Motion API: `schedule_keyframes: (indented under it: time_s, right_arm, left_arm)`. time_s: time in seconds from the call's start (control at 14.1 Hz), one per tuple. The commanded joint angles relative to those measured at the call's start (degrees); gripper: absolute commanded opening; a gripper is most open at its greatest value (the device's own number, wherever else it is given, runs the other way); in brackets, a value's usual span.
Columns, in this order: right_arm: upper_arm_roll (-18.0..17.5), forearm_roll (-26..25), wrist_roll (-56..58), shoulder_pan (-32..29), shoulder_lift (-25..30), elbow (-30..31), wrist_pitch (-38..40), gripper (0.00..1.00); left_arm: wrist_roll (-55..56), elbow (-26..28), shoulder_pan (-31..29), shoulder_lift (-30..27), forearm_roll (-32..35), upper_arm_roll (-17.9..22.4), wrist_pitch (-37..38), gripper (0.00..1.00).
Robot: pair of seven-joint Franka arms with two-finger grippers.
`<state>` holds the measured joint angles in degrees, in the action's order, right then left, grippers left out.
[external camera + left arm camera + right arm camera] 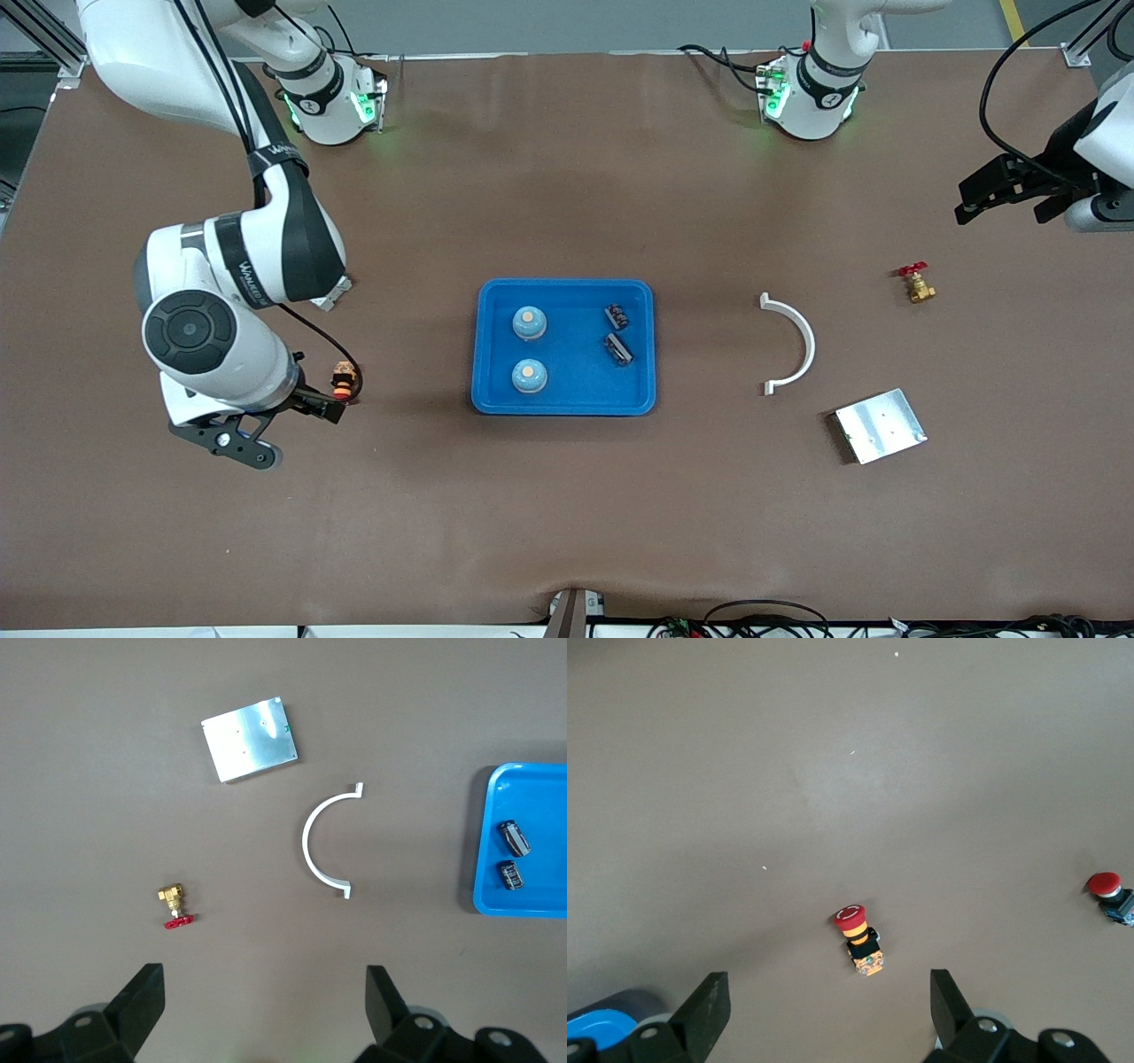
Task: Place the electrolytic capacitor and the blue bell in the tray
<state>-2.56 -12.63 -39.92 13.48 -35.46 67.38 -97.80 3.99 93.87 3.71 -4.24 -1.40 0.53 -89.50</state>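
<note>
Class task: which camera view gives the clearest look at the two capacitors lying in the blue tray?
The left wrist view: the two capacitors appear largest there, lying apart in the tray. The front view shows them smaller, beside two blue bells. The right wrist view shows neither capacitor.

Glossy blue plastic tray (564, 400); brushed metal plate (881, 425); matt brown desk (567, 514), perhaps cloth-covered; brassy valve (918, 285).

Looks down from high across the desk (567, 532) in front, from each wrist closer; shares the tray (496, 390) (487, 895) with the left wrist.
</note>
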Motion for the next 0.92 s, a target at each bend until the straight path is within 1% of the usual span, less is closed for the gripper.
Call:
schedule_keyframes:
  time_s: [0.0,0.21,0.57,0.71,0.85]
  right_arm:
    - [-0.78,0.23,1.68,-2.84,3.03,2.76,-0.37,1.00]
    - [-0.87,0.15,4.13,-6.44,3.29,2.76,-0.72,1.00]
    - [-1.13,0.67,19.06,-12.94,5.14,2.67,-2.04,1.00]
    - [-1.04,3.56,21.63,-14.88,5.93,2.67,-1.95,1.00]
    - [-1.04,4.01,24.96,-16.81,7.33,2.67,-1.78,1.00]
  left_arm:
    - [-0.57,-1.58,0.16,0.63,-0.71,0.08,1.52,1.00]
    - [-0.57,-1.58,0.07,0.63,-0.71,0.08,1.52,1.00]
    - [-0.65,-1.58,-0.10,0.63,-0.71,0.17,1.52,1.00]
    - [-0.66,-1.67,0.16,0.63,-0.45,0.08,1.52,1.00]
    - [-0.66,-2.28,0.51,0.72,-0.62,0.08,1.52,1.00]
